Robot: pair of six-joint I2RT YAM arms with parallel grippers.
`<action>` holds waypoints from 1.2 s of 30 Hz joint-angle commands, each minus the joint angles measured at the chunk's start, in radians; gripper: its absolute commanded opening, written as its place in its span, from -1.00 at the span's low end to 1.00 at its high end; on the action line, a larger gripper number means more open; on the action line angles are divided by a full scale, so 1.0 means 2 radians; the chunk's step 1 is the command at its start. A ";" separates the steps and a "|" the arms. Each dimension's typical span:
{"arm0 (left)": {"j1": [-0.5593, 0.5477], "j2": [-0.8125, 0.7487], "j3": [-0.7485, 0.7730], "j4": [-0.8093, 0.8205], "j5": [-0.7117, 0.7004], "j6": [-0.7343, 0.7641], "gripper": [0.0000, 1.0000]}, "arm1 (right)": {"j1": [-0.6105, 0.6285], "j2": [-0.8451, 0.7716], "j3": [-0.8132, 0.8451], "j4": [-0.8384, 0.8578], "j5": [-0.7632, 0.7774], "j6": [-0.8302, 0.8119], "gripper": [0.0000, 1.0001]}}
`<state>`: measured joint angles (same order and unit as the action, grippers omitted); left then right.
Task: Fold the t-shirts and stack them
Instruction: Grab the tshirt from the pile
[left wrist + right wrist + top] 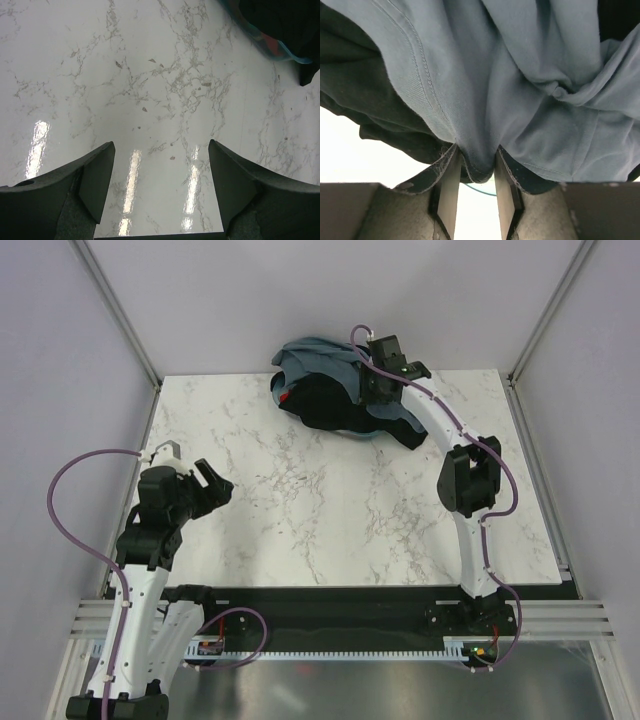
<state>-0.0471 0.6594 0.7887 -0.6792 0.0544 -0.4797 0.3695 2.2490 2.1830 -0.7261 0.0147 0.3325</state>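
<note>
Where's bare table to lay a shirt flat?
Marble table is bare from the left end effector across to the right arm. Crowded: far middle, t-shirt pile, with the right end effector closing on the blue-grey shirt.

Left gripper [161,145] low in frame, dark fingers [92,182] spread wide, only tabletop showing between them. White marble table [150,75], grey veins, glare streaks near fingers. Top right corner: black t-shirt cloth [285,20] heaped, clear blue plastic bin [295,58] edge along heap rim, small red patch [271,44] beside it.
</note>
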 commanded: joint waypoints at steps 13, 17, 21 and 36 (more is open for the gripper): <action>0.001 0.004 -0.001 0.006 0.007 -0.009 0.64 | 0.003 -0.036 0.028 -0.004 0.016 -0.018 -0.59; 0.001 0.005 -0.001 0.006 0.007 -0.009 0.63 | 0.005 -0.051 0.033 -0.008 0.016 -0.019 -0.68; 0.001 0.006 -0.001 0.006 0.008 -0.009 0.63 | 0.022 -0.075 0.060 -0.027 0.036 -0.029 -0.79; 0.001 0.008 -0.001 0.006 0.009 -0.010 0.60 | 0.206 -0.357 0.056 0.032 0.026 -0.073 -0.77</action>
<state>-0.0471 0.6754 0.7849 -0.6792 0.0551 -0.4801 0.7212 1.6733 2.3062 -0.7662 0.1032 0.2283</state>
